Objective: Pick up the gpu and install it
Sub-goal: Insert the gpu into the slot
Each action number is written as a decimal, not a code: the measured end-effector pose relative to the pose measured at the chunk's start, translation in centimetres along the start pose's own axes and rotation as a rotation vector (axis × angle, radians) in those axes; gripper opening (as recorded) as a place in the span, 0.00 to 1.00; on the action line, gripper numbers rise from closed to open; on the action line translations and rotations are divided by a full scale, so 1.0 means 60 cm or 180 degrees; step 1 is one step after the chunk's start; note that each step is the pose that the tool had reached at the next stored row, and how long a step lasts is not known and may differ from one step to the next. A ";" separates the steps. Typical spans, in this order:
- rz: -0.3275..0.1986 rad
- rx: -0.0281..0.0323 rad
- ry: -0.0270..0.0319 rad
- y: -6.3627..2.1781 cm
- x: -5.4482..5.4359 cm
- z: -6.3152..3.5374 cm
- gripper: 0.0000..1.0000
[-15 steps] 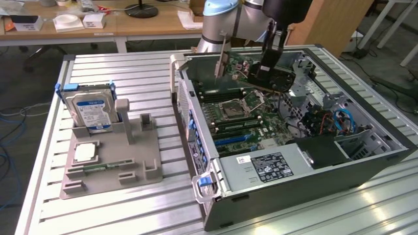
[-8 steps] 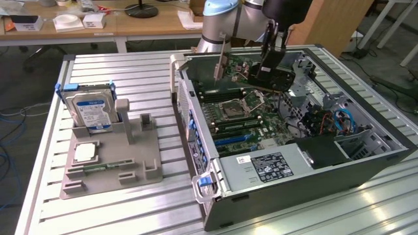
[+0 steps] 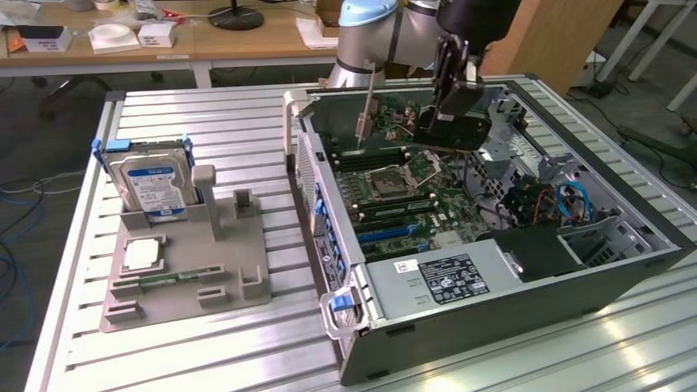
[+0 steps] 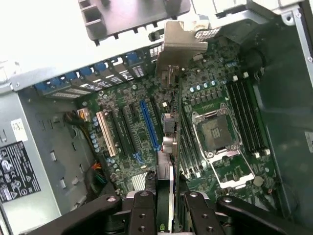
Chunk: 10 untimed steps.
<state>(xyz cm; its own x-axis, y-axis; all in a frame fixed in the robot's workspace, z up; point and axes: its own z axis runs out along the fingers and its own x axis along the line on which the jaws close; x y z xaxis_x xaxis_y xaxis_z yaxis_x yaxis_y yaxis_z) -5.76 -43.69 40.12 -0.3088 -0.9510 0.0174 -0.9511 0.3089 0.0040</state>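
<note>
Gripper holds gpu over motherboard inside case.

Hard drive upright in rack; CPU, perhaps, nearby.

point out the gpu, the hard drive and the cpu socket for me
gpu (image 4: 180,41), wrist view, on its silvery metal bracket
hard drive (image 3: 153,186), exterior view, on its blue-white label
cpu socket (image 4: 215,131), wrist view, on the middle of the socket
</note>
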 end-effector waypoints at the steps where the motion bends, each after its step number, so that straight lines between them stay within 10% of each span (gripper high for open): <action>1: -0.0056 0.0001 0.0000 0.000 0.000 0.000 0.27; 10: -0.0548 0.0009 0.0002 0.000 0.000 0.003 0.27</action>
<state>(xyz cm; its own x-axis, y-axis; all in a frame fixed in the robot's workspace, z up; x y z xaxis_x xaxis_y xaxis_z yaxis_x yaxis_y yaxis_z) -5.77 -43.70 39.91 -0.1412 -0.9898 0.0174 -0.9900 0.1412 0.0040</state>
